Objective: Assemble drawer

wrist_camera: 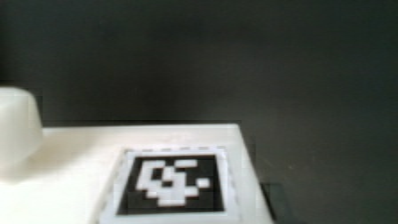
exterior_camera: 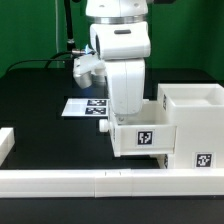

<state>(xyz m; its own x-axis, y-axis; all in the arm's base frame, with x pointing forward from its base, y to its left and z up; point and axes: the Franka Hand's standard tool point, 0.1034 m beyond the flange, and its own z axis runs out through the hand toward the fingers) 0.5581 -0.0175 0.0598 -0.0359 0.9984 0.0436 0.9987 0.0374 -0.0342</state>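
Note:
A small white open-top drawer tray [exterior_camera: 146,137] with a black-and-white tag on its front stands at the table's front, against the tall white housing [exterior_camera: 196,118] on the exterior view's right. The housing has a tag low on its front. My gripper [exterior_camera: 110,122] reaches down at the tray's edge on the exterior view's left, and its fingers are mostly hidden by the hand and the tray. In the wrist view a white tagged surface [wrist_camera: 173,182] fills the near part, very close and blurred. A second tray does not show.
The marker board [exterior_camera: 85,105] lies flat behind the arm on the black table. A long low white rail [exterior_camera: 90,181] runs along the front edge, with another piece [exterior_camera: 6,143] at the exterior view's left. A white rounded shape [wrist_camera: 15,122] shows in the wrist view.

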